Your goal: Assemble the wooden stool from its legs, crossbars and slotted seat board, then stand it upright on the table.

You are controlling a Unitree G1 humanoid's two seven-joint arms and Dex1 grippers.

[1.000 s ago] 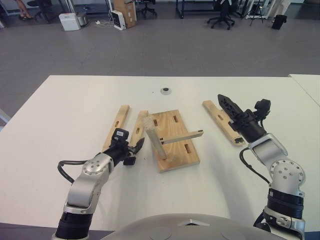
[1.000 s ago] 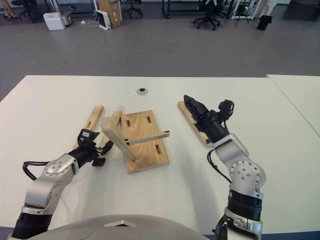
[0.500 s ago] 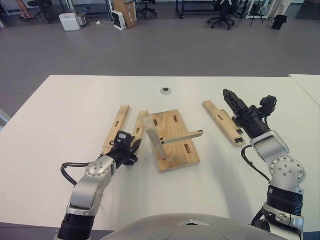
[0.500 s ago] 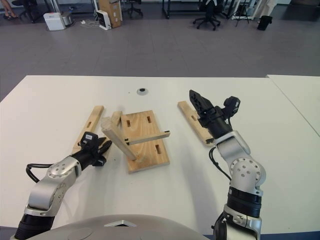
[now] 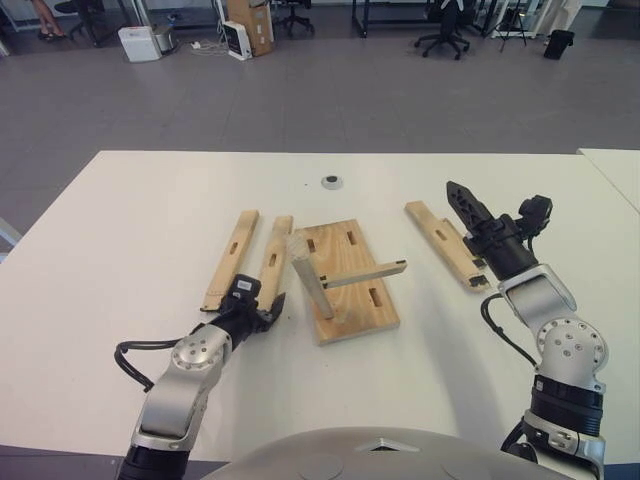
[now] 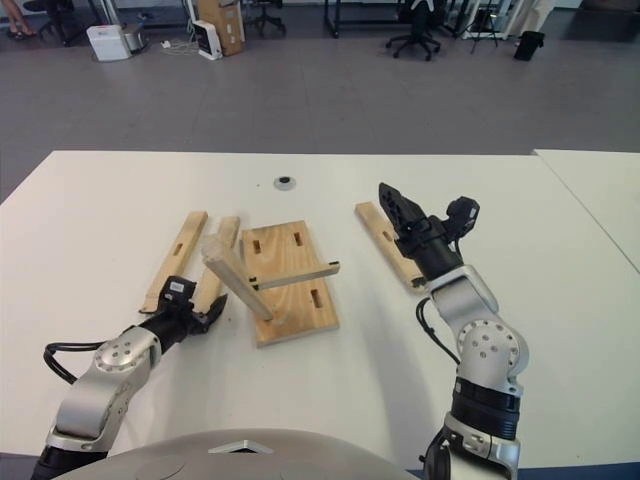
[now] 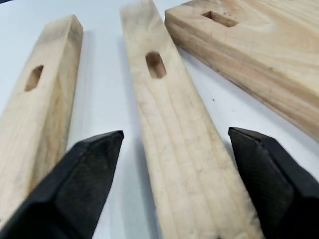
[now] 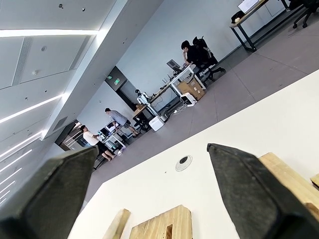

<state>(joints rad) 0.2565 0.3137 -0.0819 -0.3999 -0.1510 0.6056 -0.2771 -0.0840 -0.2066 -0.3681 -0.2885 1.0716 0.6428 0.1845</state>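
The slotted seat board [image 5: 365, 300] lies flat mid-table. One leg [image 5: 309, 277] stands tilted in it, with a crossbar [image 5: 366, 272] sticking out to the right. Two loose legs [image 5: 232, 256] [image 5: 275, 256] lie left of the board, and a third [image 5: 441, 241] lies to its right. My left gripper [image 7: 172, 186] is open low over the table, its fingers [image 7: 84, 172] on either side of the near end of the loose leg [image 7: 167, 129] closest to the board. My right gripper [image 5: 466, 208] is open, raised above the right leg and holding nothing.
A small round grommet [image 5: 330, 181] sits in the table behind the board. The table's front and far left are bare white surface. A second table's edge [image 5: 612, 160] shows at the far right.
My left gripper has turned and settled lower at the near end of the leg beside the board. My right gripper has shifted slightly to the right and then held still.
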